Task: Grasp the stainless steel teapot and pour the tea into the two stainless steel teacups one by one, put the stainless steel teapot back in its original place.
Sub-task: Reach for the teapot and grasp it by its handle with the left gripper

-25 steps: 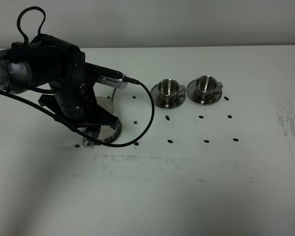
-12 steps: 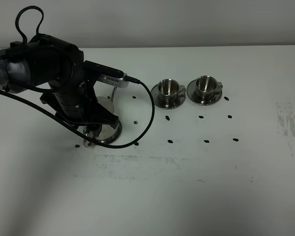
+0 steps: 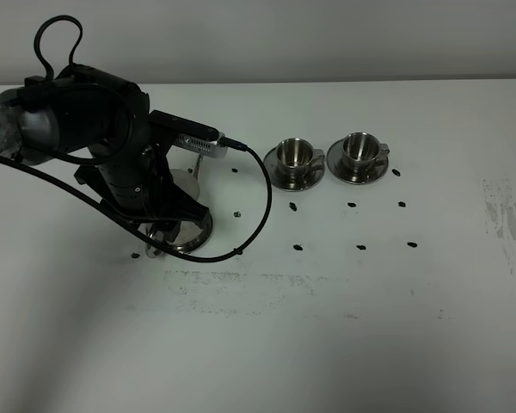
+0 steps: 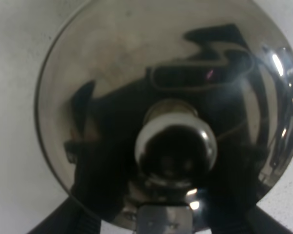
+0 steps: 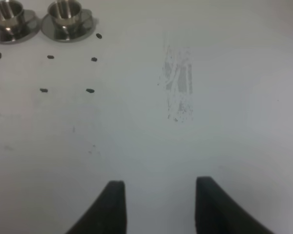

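White tabletop (image 3: 344, 327): within a second the left tool (image 4: 163, 223) hardly shifts above the stainless steel teapot (image 4: 136, 73), left of the teacups (image 3: 294, 155); we cannot tell if it is clamped, so pouring likely waits

From above, the left arm (image 3: 112, 155) hides much of the teapot (image 3: 198, 239); parts of its steel body and rim peek out on its far and near sides. Up close the teapot is a blur, its spout and handle out of frame, so I can't make out the left gripper's (image 4: 161, 226) hold. The right gripper's (image 5: 158, 207) fingers are cut off by the picture's edge.
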`<state>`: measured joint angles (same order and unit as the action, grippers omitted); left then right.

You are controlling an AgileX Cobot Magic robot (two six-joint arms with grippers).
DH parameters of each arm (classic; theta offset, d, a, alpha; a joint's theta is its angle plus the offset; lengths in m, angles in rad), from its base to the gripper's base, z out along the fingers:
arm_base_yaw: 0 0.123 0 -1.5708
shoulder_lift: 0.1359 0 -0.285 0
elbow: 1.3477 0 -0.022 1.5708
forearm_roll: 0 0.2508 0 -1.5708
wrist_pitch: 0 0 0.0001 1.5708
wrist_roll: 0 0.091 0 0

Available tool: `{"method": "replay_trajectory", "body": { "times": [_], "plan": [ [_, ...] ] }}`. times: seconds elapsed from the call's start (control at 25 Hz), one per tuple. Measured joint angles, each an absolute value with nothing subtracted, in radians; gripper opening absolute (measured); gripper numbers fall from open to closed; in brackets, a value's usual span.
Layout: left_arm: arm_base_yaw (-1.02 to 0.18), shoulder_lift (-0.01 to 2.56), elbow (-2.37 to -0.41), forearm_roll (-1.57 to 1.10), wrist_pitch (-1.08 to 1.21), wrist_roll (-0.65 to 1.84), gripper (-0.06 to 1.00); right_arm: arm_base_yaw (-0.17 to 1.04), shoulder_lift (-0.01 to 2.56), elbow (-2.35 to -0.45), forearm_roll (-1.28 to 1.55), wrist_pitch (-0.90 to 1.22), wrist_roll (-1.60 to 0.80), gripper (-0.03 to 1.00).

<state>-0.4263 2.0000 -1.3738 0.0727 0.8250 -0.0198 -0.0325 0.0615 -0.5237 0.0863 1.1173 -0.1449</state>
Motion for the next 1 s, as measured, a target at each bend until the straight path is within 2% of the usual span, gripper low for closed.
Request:
{"method": "replay_trajectory", "body": {
  "times": [0.12,0.24,1.0],
  "plan": [
    [-0.426,2.0,-1.374,0.069,0.829,-0.02,0.39,-0.033,0.061,-0.524,0.086,1.117,-0.145,0.33],
    [-0.426,2.0,-1.374,0.069,0.84,-0.019,0.17,-0.033,0.061,-0.524,0.086,1.117,-0.145,0.33],
    [-0.429,1.949,-1.374,0.086,0.864,0.047,0.18,-0.033,0.061,-0.524,0.086,1.117,-0.145,0.33]
  ]
}}
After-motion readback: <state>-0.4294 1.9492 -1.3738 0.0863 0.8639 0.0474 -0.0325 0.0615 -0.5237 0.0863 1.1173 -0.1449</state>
